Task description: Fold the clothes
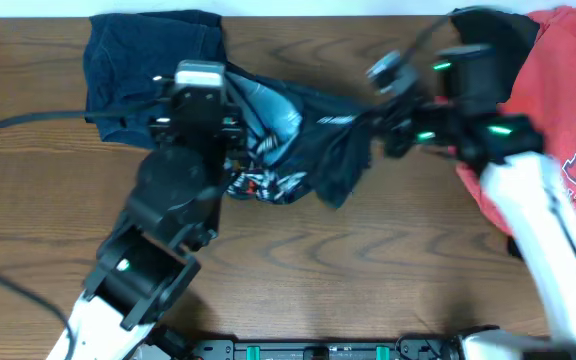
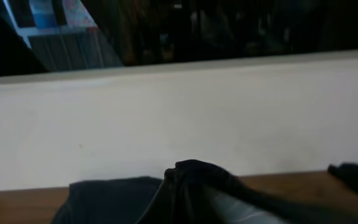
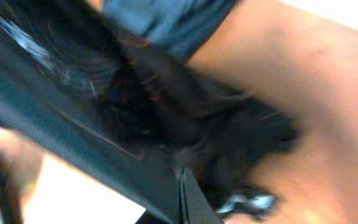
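Now the black sports shirt [image 1: 298, 125] hangs stretched near the table's [image 1: 368, 280] far edge, pinched by the left gripper [image 1: 230, 105] and right gripper [image 1: 380, 120]. Pull apart gently and lay it flat, away from the red T-shirt [image 1: 558, 90] in the far right corner.

The left arm [image 1: 163, 215] and right arm [image 1: 528, 195] were black with white lower links, green lights [image 1: 499, 128] glowing; a black cable [image 1: 28, 122] trailed left.

Dark brown wood-grain tabletop [image 1: 368, 260]. Past its far edge there's a plain white wall [image 2: 179, 118], and it's dim and shadowy above that.
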You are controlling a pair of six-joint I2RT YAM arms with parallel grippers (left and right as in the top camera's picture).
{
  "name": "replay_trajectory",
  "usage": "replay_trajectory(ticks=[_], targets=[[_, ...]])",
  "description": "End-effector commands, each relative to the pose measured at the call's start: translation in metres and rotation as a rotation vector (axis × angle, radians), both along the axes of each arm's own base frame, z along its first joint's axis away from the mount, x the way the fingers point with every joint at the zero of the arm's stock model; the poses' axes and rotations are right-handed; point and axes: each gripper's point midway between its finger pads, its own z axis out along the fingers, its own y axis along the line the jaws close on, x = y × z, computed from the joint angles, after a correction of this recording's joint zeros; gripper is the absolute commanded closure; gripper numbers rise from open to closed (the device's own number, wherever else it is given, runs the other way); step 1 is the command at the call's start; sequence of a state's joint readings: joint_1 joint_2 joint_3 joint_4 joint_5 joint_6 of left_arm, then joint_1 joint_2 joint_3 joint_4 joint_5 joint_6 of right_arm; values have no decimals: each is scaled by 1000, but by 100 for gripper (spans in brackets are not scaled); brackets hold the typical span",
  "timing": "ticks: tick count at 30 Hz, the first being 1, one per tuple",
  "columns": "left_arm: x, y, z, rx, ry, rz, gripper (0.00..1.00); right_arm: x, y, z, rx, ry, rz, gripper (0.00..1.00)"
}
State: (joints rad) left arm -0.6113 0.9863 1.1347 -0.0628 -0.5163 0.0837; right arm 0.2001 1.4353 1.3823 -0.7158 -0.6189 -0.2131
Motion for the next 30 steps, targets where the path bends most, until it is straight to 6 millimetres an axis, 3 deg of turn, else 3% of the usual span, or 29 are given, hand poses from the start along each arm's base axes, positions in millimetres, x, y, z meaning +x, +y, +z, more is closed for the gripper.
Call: replay_trajectory(ticks=[1, 7, 12, 18, 24, 27, 30], targets=[[-22, 28, 39, -52, -101, 56, 94, -7, -42, 85, -7, -193, -171, 99], [-76, 38, 94, -162, -292, -82, 94, -61, -81, 195, -18, -454, -319, 99], [-127, 66, 130, -223, -447, -114, 94, -104, -96, 239, -22, -571, -386, 99], [-169, 82, 147, -214, -553, -163, 94, -137, -119, 262, -52, -647, -499, 99], [-191, 76, 161, -197, -615, -263, 94, -168, -126, 281, -45, -696, -526, 99], [-192, 65, 157, -181, -589, -322, 94, -174, -125, 280, -47, -683, -521, 99], [-177, 52, 134, -172, -473, -353, 94, -169, -125, 267, -66, -631, -516, 99]])
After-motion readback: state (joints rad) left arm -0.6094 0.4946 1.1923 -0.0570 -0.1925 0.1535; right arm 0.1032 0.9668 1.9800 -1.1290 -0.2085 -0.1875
